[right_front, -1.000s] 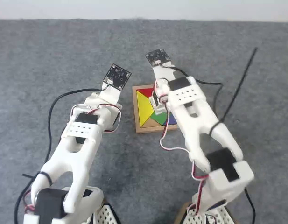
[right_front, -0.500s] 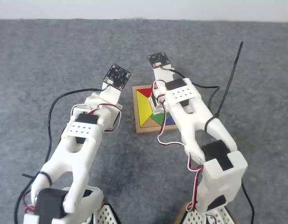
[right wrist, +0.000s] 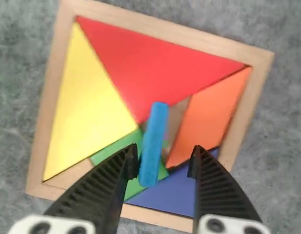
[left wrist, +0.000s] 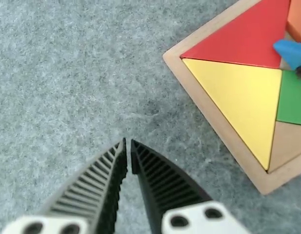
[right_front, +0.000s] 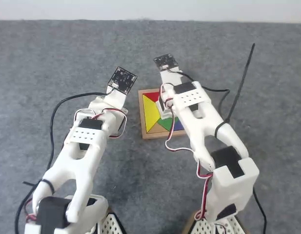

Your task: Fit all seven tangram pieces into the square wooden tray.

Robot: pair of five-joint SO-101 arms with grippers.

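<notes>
The square wooden tray (right wrist: 48, 97) lies on the grey carpet and holds a red triangle (right wrist: 155, 63), a yellow triangle (right wrist: 89, 107), an orange piece (right wrist: 209, 117), a green piece (right wrist: 113, 153) and a dark blue triangle (right wrist: 174, 192). A light blue piece (right wrist: 152, 144) stands on its edge over the bare gap in the middle. My right gripper (right wrist: 162, 153) hangs open above it, one finger close beside the blue piece. My left gripper (left wrist: 128, 142) is shut over the carpet, a short way off the tray's corner (left wrist: 172, 56).
In the high view the tray (right_front: 142, 117) sits between both arms at the table's middle. A black cable (right_front: 240, 83) rises to the right of the right arm. Grey carpet runs all around.
The right arm has come down slightly over the tray, and its cable has swung with it. The left arm has not moved.
</notes>
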